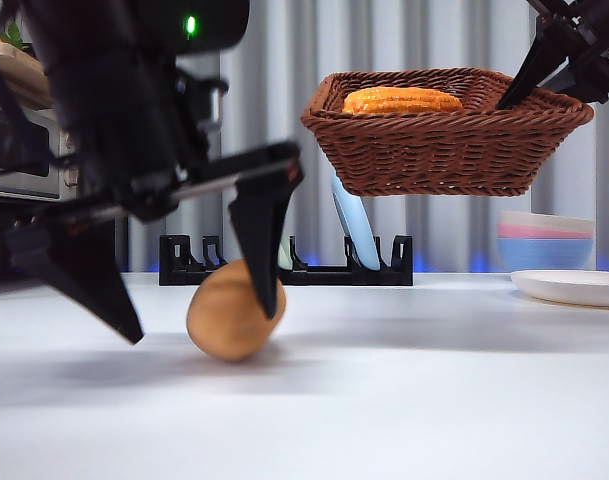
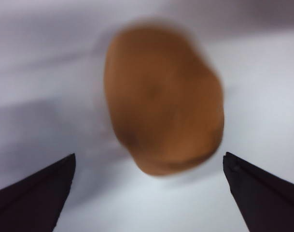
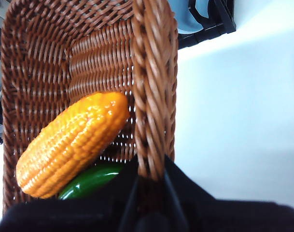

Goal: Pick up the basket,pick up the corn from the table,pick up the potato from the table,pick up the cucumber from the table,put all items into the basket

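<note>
On white table, left end effector apart around potato, right end effector clamped on basket rim, grey curtain behind.

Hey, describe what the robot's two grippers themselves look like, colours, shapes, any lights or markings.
Both are matte black. The left gripper has two flat, wedge-shaped jaws that taper to sharp points, on a bulky black body with a small green light glowing on top. The right gripper shows as thin black angular bars at the top corner; its wrist view shows smooth black jaws without visible markings. No cables are clearly visible.
</note>
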